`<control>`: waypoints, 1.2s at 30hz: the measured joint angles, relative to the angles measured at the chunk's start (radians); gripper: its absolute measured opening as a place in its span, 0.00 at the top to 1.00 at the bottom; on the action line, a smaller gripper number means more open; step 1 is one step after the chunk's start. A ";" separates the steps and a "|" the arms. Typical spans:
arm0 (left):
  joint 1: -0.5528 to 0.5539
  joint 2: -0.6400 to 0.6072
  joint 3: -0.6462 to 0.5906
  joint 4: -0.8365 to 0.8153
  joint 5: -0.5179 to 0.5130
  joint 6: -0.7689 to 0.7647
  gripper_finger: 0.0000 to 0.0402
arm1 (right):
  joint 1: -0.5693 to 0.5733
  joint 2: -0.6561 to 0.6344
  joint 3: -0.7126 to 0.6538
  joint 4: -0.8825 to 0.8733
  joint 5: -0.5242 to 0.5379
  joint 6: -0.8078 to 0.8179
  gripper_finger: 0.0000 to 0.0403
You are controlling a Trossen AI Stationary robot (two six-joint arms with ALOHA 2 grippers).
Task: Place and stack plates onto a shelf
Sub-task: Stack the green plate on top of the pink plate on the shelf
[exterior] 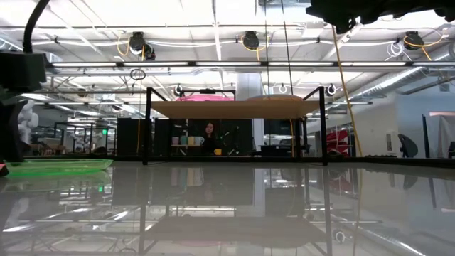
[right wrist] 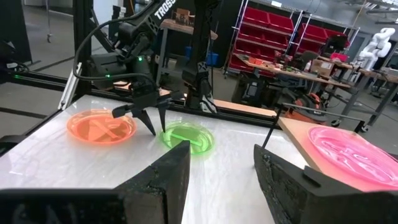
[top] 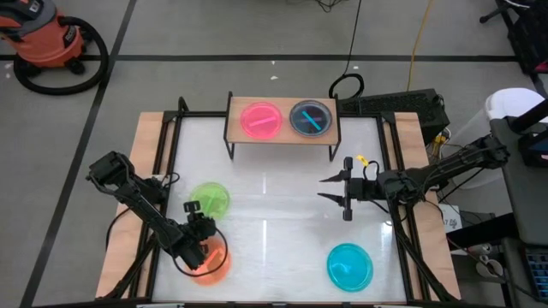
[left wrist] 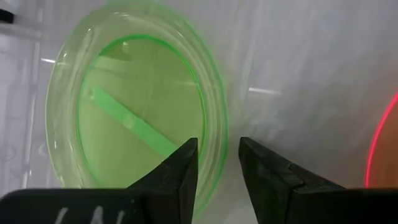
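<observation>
L hand released, straddling rim of green translucent plastic plate on counter | prob light, stiff, slick, so grab the rim | R hand released, mid-counter

Shelf at the far edge of the surface, two plates side by side on it.
Three plates lie on the surface: two close together at near left, beside the left hand; one at near right. Right hand hangs right of centre, before the shelf.
</observation>
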 joint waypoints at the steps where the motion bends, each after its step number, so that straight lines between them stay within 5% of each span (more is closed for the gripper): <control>1: 0.000 0.000 0.000 0.000 0.000 0.008 0.69 | 0.000 0.000 0.000 0.000 0.000 0.004 0.60; 12: 0.001 0.005 0.031 -0.021 0.015 0.064 0.97 | 0.000 0.000 0.000 -0.001 -0.003 0.025 0.60; 23: 0.043 0.005 0.368 -0.293 -0.066 0.280 0.99 | 0.000 0.000 0.000 0.000 -0.002 0.021 0.60; 31: 0.093 0.004 0.565 -0.457 -0.347 0.491 1.00 | 0.000 0.000 0.000 0.001 -0.001 0.020 0.60; 36: 0.285 -0.022 0.623 -0.439 -0.453 0.785 1.00 | 0.000 0.000 0.000 0.032 -0.003 0.015 0.60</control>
